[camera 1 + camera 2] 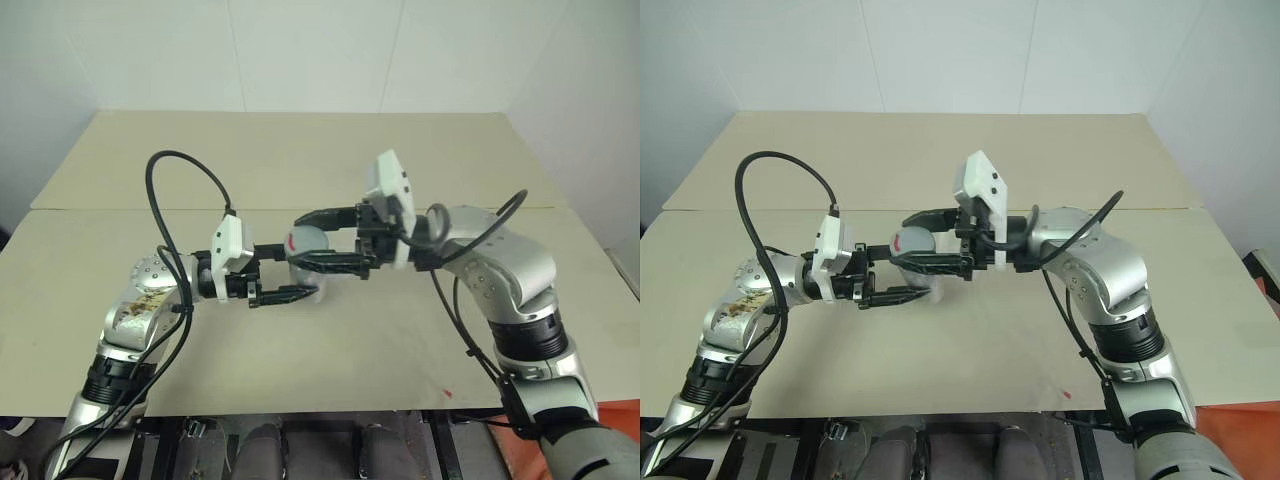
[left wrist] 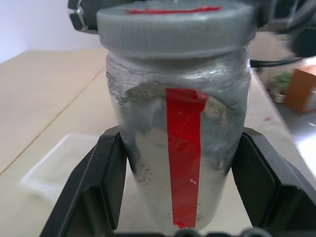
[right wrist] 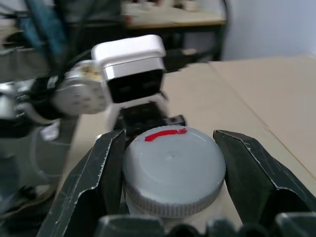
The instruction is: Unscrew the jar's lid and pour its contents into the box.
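The clear jar [image 2: 143,148], marked with a red stripe, is held upright above the table between my two grippers. My left gripper [image 1: 295,270] is shut on the jar's body, its black fingers [image 2: 98,187] pressing on both sides. The grey lid [image 3: 173,168] sits on top of the jar with a red mark on it. My right gripper [image 1: 298,240] comes in from the right and is shut on the lid, one finger on each side of its rim. The translucent box [image 2: 59,165] lies on the table just beside and below the jar.
The beige table [image 1: 330,350] has a seam running across its middle and a small red mark [image 1: 447,392] near the front right. A white wall stands behind the far edge. Black cables loop over both arms.
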Available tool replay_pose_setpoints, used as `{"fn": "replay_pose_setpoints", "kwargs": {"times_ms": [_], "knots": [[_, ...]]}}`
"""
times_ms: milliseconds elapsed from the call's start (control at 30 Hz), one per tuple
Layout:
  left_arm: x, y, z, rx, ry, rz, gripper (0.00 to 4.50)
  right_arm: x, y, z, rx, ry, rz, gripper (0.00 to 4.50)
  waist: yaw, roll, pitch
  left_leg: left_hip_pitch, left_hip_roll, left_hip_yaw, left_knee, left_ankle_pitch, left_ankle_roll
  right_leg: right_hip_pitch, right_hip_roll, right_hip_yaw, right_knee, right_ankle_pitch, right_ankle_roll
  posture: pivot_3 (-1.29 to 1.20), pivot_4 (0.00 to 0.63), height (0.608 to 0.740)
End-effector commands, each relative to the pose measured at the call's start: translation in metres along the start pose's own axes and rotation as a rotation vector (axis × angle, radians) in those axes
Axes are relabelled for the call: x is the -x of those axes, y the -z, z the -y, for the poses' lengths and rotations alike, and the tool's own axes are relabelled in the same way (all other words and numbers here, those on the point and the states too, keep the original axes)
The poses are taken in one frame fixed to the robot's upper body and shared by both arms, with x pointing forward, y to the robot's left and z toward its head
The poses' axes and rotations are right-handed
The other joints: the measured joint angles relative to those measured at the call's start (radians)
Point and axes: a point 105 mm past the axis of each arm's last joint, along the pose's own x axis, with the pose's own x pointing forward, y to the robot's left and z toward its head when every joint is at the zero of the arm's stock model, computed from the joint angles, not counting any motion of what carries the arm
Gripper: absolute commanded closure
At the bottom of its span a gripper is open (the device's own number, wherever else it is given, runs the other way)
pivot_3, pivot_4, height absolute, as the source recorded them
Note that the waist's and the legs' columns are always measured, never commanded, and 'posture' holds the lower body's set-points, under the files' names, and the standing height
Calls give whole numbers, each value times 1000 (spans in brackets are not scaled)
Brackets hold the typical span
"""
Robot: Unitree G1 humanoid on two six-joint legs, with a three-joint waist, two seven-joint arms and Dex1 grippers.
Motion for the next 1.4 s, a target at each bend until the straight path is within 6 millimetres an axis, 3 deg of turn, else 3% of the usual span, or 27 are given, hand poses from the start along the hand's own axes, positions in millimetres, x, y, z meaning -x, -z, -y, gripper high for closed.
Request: {"fn": "replay_pose_setpoints", "kwargs": {"times_ms": [33, 233, 367, 533, 567, 767, 1067, 1400], "knots": [[-7, -29, 7, -111, 93, 61, 1734, -7, -5, -19, 45, -242, 8, 1696, -2, 0, 0, 0, 0, 0, 0, 0, 0, 0, 0, 0, 0, 0, 0, 0, 150, 740], [-6, -34, 16, -128, 170, 62, 1734, -3, -1, -20, 44, -417, 4, 1696, -4, 0, 0, 0, 0, 0, 0, 0, 0, 0, 1, 0, 0, 0, 0, 0, 150, 740], [-5, -35, 17, -125, 166, 62, 1734, -7, 0, -11, 67, -412, 6, 1696, -4, 0, 0, 0, 0, 0, 1, 0, 0, 0, 1, 0, 1, 0, 0, 0, 150, 740], [0, -29, 12, -101, 102, 46, 1734, -9, -3, -2, 78, -310, 51, 118, -4, 0, 0, -1, 1, 0, 0, 0, 0, -1, 0, 1, 1, 0, 0, 0, 150, 740], [2, -27, 11, -96, 82, 39, 1734, -9, -4, 1, 81, -265, 58, 20, -4, 0, 0, -1, 1, 0, 0, 0, 0, -2, 0, 1, 1, 0, 0, 0, 150, 740], [15, -20, 1, -51, -39, 25, 1734, 1, -9, 12, 100, -46, 108, 20, -1, 0, 0, -1, 1, 0, 1, 0, 0, -2, 0, 0, 1, 0, 0, 0, 150, 740], [33, -6, -23, 50, -282, -4, 1734, 18, -13, 14, 116, 255, 125, 20, -1, 0, 0, -1, 1, 0, 0, 0, -1, -2, 0, 0, 2, 0, 0, 0, 150, 740], [19, -2, -41, 53, -454, -5, 1734, -8, -20, 34, 30, 585, 93, 20, -4, 0, 0, -2, 0, 0, 0, 1, -1, -4, 0, 1, 3, 0, 0, 0, 150, 740]]}}
